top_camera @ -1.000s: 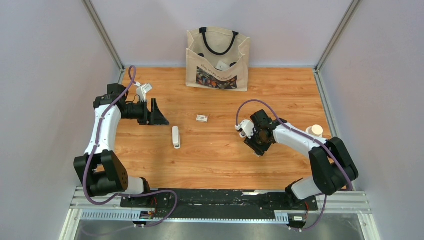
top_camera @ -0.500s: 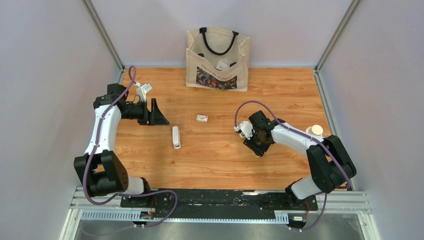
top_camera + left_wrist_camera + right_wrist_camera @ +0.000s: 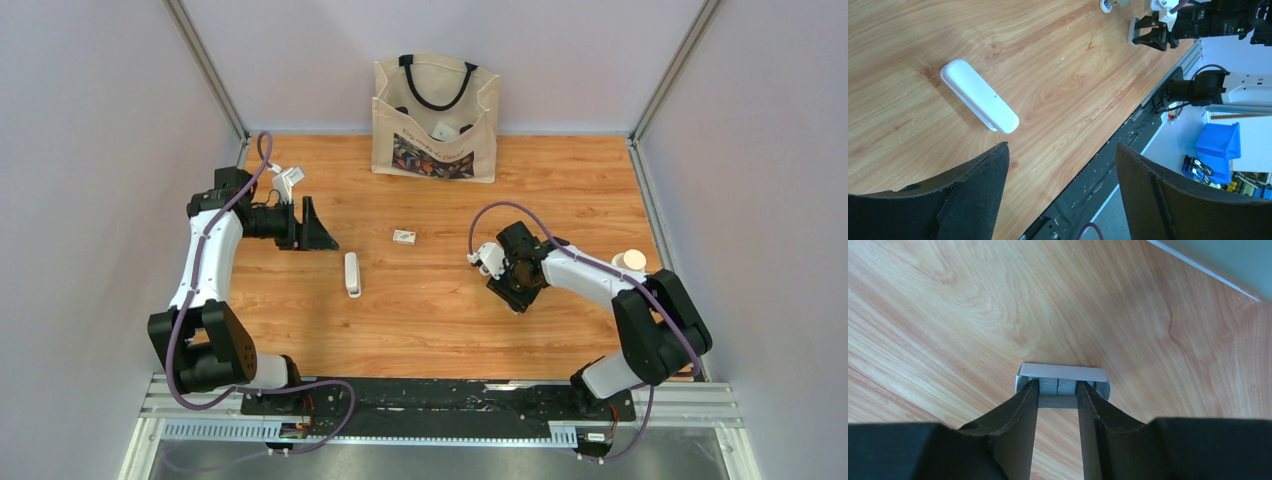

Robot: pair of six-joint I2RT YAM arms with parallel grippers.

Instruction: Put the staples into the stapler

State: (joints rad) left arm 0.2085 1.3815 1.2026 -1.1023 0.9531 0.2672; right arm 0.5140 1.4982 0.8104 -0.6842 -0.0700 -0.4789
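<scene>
The staples (image 3: 1058, 386) are grey strips lying in a small open white box (image 3: 1063, 371) on the wooden table. My right gripper (image 3: 1058, 386) points down into that box, its fingertips (image 3: 1034, 390) pressed against either side of the strips. In the top view the right gripper (image 3: 515, 288) hides the box. The white stapler (image 3: 351, 273) lies shut on the table left of centre and also shows in the left wrist view, stapler (image 3: 979, 95). My left gripper (image 3: 318, 238) hovers just up-left of it, jaws wide open and empty, left gripper (image 3: 1062, 146).
A canvas tote bag (image 3: 436, 118) stands at the back centre. A second small box (image 3: 404, 237) lies mid-table between the arms. A round beige object (image 3: 630, 260) sits by the right wall. The black base rail (image 3: 440, 400) runs along the near edge.
The right gripper's jaws have narrowed onto the staples in the box, and the wrist shifted slightly. The left arm and the stapler have not moved.
</scene>
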